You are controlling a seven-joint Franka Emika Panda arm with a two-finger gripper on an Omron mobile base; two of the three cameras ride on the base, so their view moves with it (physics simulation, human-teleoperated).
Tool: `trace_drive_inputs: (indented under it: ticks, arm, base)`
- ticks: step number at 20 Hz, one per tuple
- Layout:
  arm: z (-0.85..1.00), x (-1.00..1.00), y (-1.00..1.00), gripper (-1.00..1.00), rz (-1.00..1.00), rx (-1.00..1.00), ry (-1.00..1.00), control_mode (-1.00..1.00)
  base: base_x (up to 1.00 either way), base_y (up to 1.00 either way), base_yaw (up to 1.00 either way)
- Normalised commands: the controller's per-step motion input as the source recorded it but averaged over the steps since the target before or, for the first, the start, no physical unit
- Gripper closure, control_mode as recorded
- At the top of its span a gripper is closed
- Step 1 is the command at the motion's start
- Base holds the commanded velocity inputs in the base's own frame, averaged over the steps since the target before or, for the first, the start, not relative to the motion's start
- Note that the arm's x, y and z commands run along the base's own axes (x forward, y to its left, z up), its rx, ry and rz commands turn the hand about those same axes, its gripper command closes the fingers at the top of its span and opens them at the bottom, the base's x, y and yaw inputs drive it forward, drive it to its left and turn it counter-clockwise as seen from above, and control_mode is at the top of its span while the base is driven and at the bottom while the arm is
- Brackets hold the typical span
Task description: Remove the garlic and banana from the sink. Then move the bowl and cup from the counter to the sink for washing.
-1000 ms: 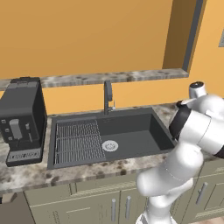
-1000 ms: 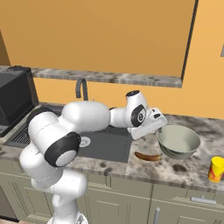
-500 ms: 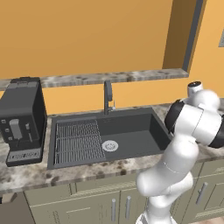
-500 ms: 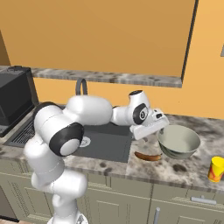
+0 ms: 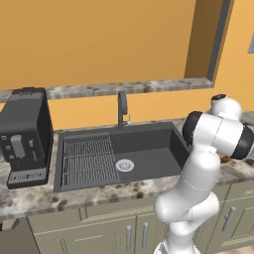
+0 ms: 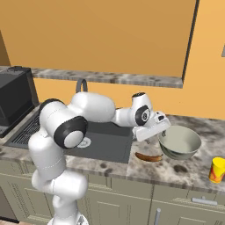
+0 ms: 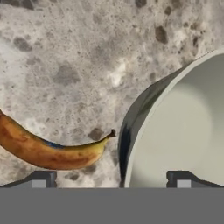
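The banana (image 7: pixel 48 151) lies on the speckled counter just left of the bowl (image 7: pixel 183 131); from the right base it shows as the banana (image 6: pixel 148 157) between the sink (image 6: pixel 103 151) and the grey bowl (image 6: pixel 179 143). My gripper (image 7: pixel 111 181) hovers open above the bowl's near rim, with one fingertip (image 7: pixel 41 179) over the counter by the banana and the other over the bowl's pale inside. It holds nothing. In the right base view the gripper (image 6: pixel 156 135) sits at the bowl's left edge. The yellow cup (image 6: pixel 217 169) stands far right. The garlic is out of view.
The sink (image 5: pixel 149 158) has a ribbed rack (image 5: pixel 89 158), a round drain (image 5: pixel 124 165) and a dark faucet (image 5: pixel 122 106) behind it. A black coffee machine (image 5: pixel 25 134) stands on the counter to its left. A stone ledge (image 6: pixel 110 78) runs along the orange wall.
The arm's upper links have swung a little and the hand has edged toward the bowl. The jaws stayed open. Banana, bowl and cup have not moved.
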Motion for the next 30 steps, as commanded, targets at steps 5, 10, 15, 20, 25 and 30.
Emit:
trace_drive_inputs:
  ticks: [5,10,15,20,25,30]
  arm:
    - [-0.16,0.1,-0.1,-1.0,0.0,0.0,0.02,-1.0]
    - [-0.11,0.15,-0.14,-1.0,0.0,0.0,0.01,-1.0]
    - [-0.09,0.16,-0.13,-1.0,0.0,0.0,0.01,-1.0]
    - [-0.1,0.05,-0.05,-1.0,0.0,0.0,0.0,-1.0]
    - [-0.07,0.0,0.0,1.0,-0.01,0.0,0.0,-1.0]
    - [-0.05,0.0,0.0,1.0,-0.02,0.0,0.0,-1.0]
  base:
    - [0.0,0.0,0.0]
    - [0.0,0.0,0.0]
    - [0.0,0.0,0.0]
    - [0.0,0.0,0.0]
    - [0.0,0.0,0.0]
    - [0.0,0.0,0.0]
